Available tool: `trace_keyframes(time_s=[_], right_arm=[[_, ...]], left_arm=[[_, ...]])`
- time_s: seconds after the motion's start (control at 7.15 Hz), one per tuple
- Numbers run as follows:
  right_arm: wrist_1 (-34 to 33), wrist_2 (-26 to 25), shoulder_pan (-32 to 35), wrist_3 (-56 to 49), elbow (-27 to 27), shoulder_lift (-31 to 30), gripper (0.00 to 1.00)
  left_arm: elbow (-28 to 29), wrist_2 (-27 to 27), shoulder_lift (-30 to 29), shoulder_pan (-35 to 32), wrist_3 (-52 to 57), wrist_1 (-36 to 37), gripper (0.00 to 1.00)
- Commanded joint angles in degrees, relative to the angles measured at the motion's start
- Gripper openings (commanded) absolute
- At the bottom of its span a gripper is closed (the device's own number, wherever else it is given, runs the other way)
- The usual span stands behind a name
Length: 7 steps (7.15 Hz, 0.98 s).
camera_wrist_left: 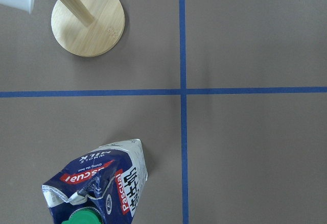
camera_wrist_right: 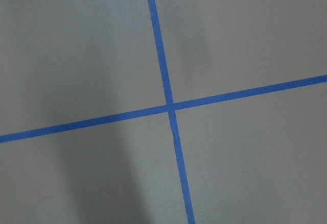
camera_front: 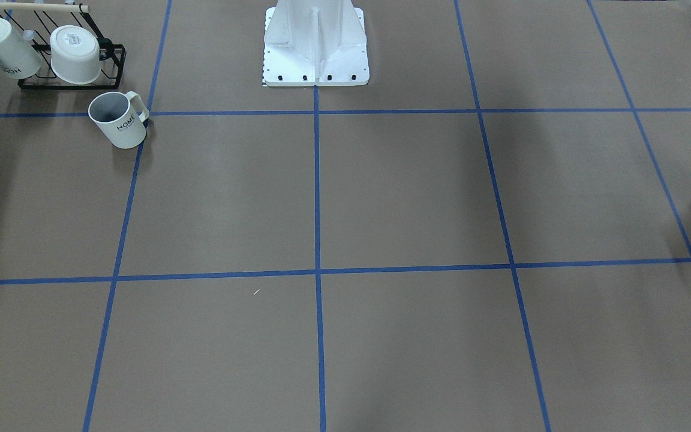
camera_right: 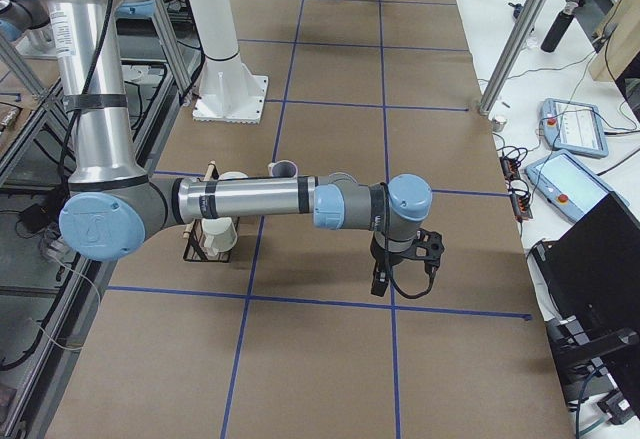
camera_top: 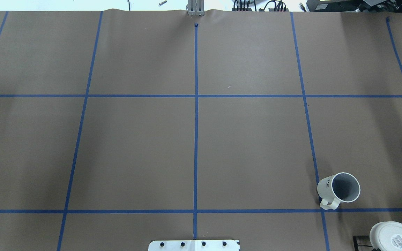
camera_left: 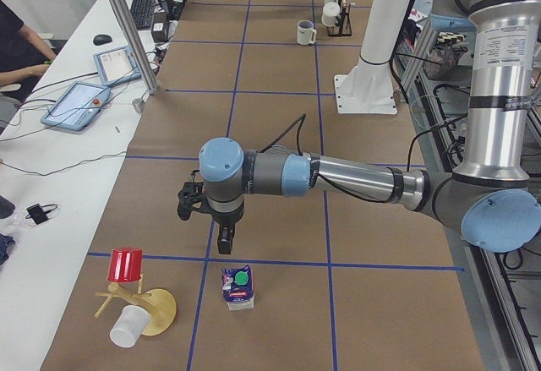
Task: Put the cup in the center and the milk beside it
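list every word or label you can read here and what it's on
"HOME": black letters on the cup.
"Pascual": red banner on the milk.
"MILK": the milk's blue side.
Lettering on the racked mug: upside down, partly hidden.
Sticker under the upturned white cup: too small to read.

Rack (camera_front: pixel 81 83) close beside cup (camera_front: pixel 119 123), probably apart.
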Motion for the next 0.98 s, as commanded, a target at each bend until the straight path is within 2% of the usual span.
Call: trace_keyframes(time_s=[0.0, 0.84], right_arm=[[-0.22, 0.10, 0.06, 0.02, 0.96, -0.54, 1.00], [-0.04, 0.01, 0.06, 0.02, 0.96, -0.63, 1.00]], left_arm=[[-0.19, 0.00, 0.00, 0.02, -0.07, -0.02, 0.99], [0.33, 0.09, -0.09, 0.02, -0.07, -0.02, 0.99]])
